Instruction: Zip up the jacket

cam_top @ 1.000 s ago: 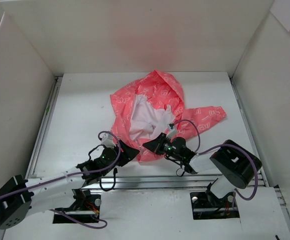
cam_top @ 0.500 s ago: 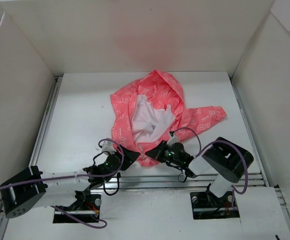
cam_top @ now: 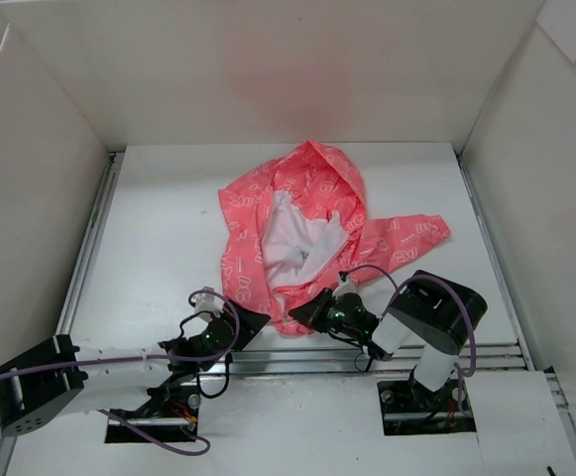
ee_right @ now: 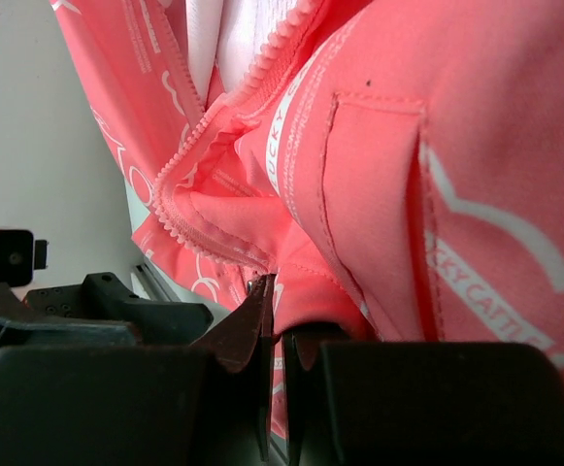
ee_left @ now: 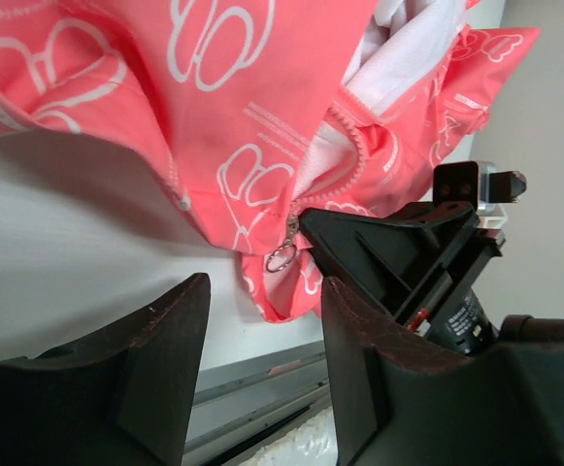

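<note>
The coral-pink jacket (cam_top: 302, 203) lies crumpled and unzipped in the middle of the table, white lining (cam_top: 292, 238) showing. Its bottom hem points toward the arms. My right gripper (cam_top: 303, 311) is shut on the hem fabric beside the zipper teeth; in the right wrist view its jaws (ee_right: 282, 335) pinch pink cloth (ee_right: 388, 194). My left gripper (cam_top: 251, 320) is open just left of the hem. In the left wrist view (ee_left: 262, 335) the metal zipper pull ring (ee_left: 282, 257) hangs ahead of the open fingers (ee_left: 160, 354), untouched, with the right gripper's black body (ee_left: 398, 252) beside it.
White walls enclose the table on the left, back and right (cam_top: 535, 149). A metal rail (cam_top: 297, 359) runs along the near edge just below both grippers, also showing in the left wrist view (ee_left: 252, 379). The jacket's sleeve (cam_top: 416, 230) stretches right.
Both grippers have moved nearer to the front edge and lower. The right arm has folded back, dragging the jacket's hem slightly toward the rail. The left gripper stays open beside it.
</note>
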Robot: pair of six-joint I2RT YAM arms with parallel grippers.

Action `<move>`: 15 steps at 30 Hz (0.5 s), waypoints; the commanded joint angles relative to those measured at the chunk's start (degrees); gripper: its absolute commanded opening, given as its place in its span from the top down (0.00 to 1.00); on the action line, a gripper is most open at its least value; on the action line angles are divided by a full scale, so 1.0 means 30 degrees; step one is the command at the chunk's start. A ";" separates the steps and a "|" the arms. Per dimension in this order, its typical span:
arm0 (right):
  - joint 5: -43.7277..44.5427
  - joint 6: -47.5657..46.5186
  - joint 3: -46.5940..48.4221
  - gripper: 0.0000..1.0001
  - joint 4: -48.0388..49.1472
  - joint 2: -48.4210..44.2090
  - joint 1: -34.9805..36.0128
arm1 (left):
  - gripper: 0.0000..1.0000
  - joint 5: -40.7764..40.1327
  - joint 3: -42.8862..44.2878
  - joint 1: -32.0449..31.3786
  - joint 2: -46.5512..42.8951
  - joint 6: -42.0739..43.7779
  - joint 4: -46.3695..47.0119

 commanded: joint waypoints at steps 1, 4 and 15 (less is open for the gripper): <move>0.0642 0.0007 -0.0266 1.00 0.6617 -0.0209 0.0431 | 0.56 -0.0772 0.0309 -0.0235 -0.0248 -0.0809 -0.0289; 0.0320 -0.0317 -0.0061 1.00 0.6587 0.0052 0.0374 | 0.57 -0.0420 0.0573 -0.0235 0.0160 -0.1364 -0.0994; -0.0705 -0.0580 0.0028 1.00 0.6558 -0.0150 0.0432 | 0.60 -0.0625 0.1364 -0.0235 0.2885 -0.0546 0.1524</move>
